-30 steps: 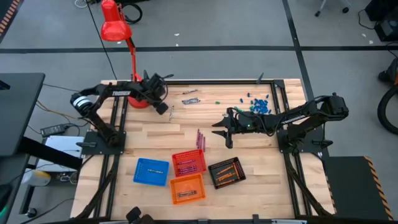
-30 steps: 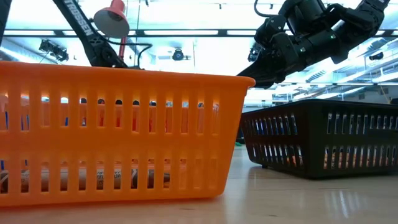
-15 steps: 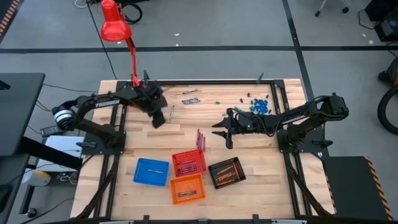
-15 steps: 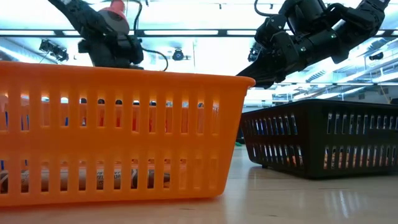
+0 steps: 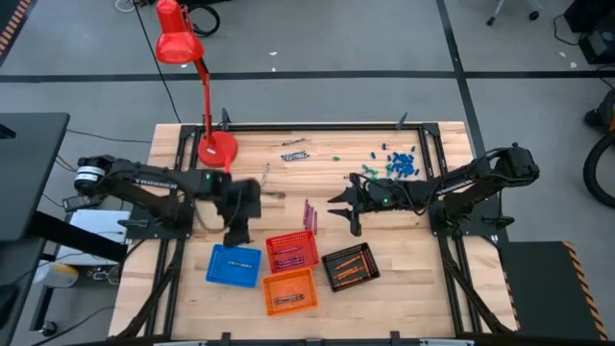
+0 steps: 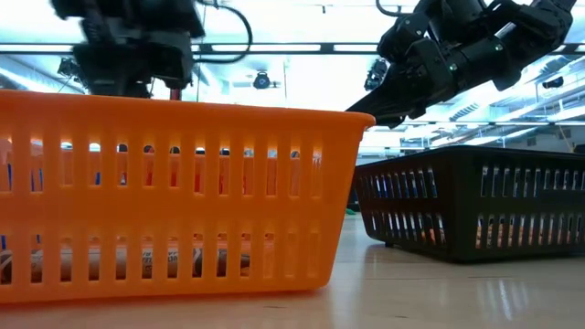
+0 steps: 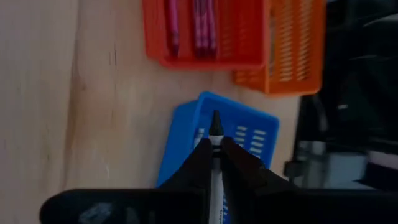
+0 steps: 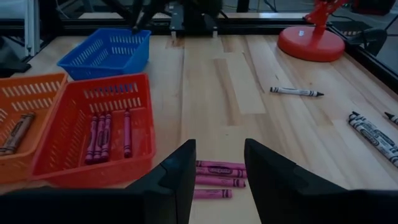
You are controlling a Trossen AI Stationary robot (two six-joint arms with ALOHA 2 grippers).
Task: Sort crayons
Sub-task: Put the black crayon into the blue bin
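On the left, our left gripper (image 5: 233, 234) hangs just above the far edge of the blue tray (image 5: 234, 265), its jaws clamped on a grey crayon (image 7: 215, 140) whose dark tip pokes out past the fingertips. The crayon's long axis runs along the jaws and points at the blue tray, which we judge is where it goes; the left arm is plainly the nearer one for that drop.

Moving right, the red tray (image 5: 292, 252) holds four magenta crayons (image 8: 107, 134) lying side by side, and the orange tray (image 5: 289, 291) below it holds at least one brown crayon (image 8: 17, 132). Four more magenta crayons (image 8: 219, 173) lie together on the tabletop (image 5: 288, 187), just beyond the red tray.

Our right gripper (image 5: 344, 206) hovers right beside those four, jaws apart and empty, their long axes lying across its gap. The black tray (image 5: 350, 266) holds orange sticks we cannot count. Loose grey crayons (image 5: 293, 153) remain at the far edge.
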